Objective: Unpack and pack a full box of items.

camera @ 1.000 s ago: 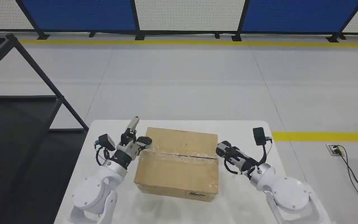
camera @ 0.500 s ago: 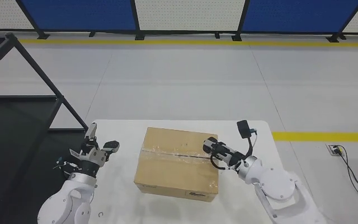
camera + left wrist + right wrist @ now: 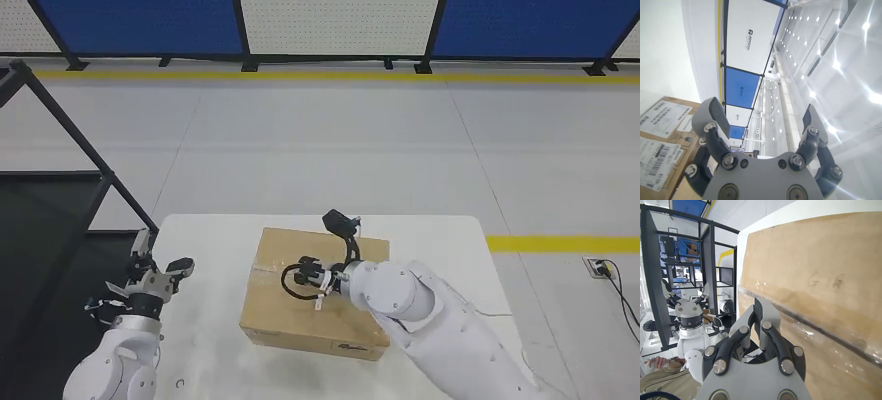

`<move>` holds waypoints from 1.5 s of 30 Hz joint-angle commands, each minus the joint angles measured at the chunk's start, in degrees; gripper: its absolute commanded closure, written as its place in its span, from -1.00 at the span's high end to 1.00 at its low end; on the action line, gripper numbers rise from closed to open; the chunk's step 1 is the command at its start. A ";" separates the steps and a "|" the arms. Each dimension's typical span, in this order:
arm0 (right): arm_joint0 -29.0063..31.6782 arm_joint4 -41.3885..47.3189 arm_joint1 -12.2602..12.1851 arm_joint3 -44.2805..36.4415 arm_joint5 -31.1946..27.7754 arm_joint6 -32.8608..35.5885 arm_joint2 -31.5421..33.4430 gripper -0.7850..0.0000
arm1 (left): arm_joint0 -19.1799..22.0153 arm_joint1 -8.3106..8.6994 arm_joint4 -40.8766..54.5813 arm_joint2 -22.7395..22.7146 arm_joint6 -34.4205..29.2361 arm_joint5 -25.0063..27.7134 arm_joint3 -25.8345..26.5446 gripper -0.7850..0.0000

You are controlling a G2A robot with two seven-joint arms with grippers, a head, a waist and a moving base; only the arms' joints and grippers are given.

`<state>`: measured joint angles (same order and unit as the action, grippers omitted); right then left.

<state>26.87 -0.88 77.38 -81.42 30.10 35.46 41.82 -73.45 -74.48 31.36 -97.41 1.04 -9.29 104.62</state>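
Held the right tool (image 3: 757, 308) pinched shut over the box's (image 3: 810, 256) taped seam; held the left tool (image 3: 764, 115) spread open, raised at the table's (image 3: 212, 300) left edge.

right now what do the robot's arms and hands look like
The left arm and right arm are glossy white rounded shells. The left hand and right hand each have a grey plate with silver screws, black curved links and grey fingers with black ribbed pads. A black cable loops at the right wrist.
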 commanded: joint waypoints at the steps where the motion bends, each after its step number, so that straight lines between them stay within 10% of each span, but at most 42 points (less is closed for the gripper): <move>1: -2.50 1.99 1.57 3.31 -1.00 -0.76 -2.26 -1.00 | -0.65 -0.01 -0.42 -0.25 0.78 0.33 -0.31 1.00; 23: -11.11 12.20 12.70 25.25 -2.55 -5.45 -10.29 -1.00 | -1.07 -0.26 0.02 -0.66 3.10 1.93 -1.15 1.00; 45: -2.85 3.83 8.66 14.71 3.24 -3.62 -0.35 -1.00 | 1.48 -0.44 -1.83 2.25 2.70 0.46 -1.66 1.00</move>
<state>23.42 3.66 86.38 -65.65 32.73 31.72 40.87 -72.09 -74.91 29.64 -95.34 3.77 -8.81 103.03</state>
